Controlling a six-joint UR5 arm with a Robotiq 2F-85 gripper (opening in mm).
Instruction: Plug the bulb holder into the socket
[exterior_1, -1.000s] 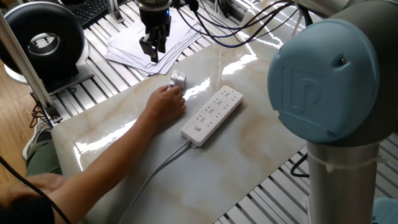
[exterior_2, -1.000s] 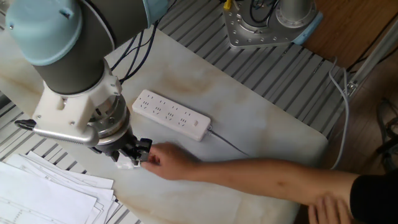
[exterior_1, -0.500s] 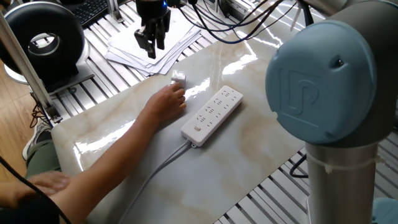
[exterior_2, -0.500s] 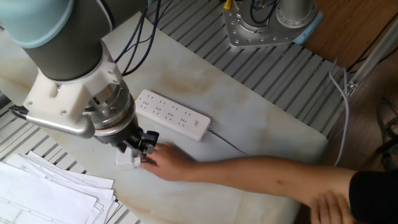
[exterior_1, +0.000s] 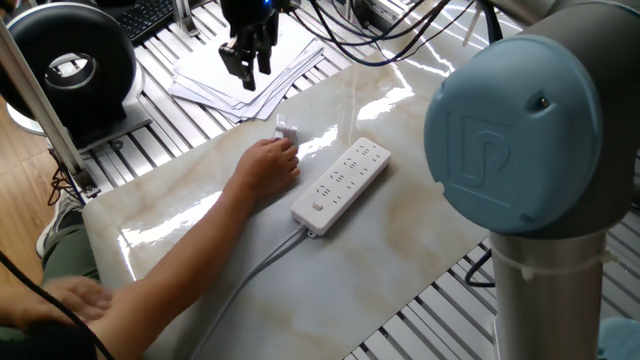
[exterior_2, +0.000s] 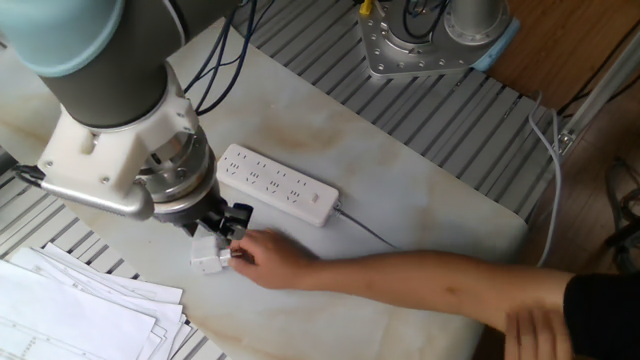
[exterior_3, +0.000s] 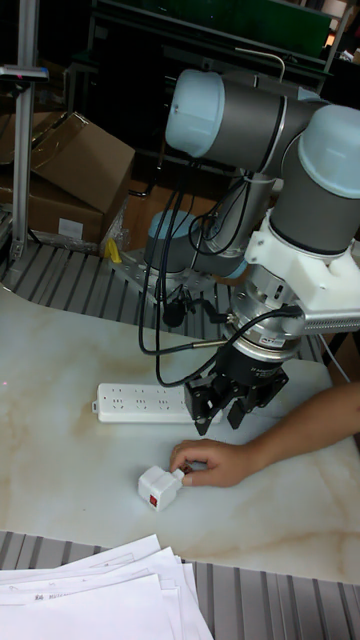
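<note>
The bulb holder (exterior_3: 158, 487) is a small white block with a red mark. It lies on the marble table, and a person's hand (exterior_3: 215, 462) touches its end. It also shows beside the fingers in both fixed views (exterior_1: 286, 133) (exterior_2: 208, 256). The socket (exterior_3: 150, 402) (exterior_1: 342, 181) (exterior_2: 277, 185) is a long white power strip lying flat close by. My gripper (exterior_3: 232, 400) (exterior_1: 250, 62) (exterior_2: 226, 224) hangs above the table just behind the bulb holder, open and holding nothing.
The person's forearm (exterior_2: 420, 280) stretches across the table from the near edge. A stack of white papers (exterior_3: 90, 595) (exterior_1: 240, 75) lies past the table edge near the bulb holder. The strip's grey cable (exterior_1: 255, 275) runs toward the person. A black round device (exterior_1: 70, 65) stands off the table.
My gripper has lifted a little and drawn back from the bulb holder. The hand has kept hold of the bulb holder and shifted it slightly on the table.
</note>
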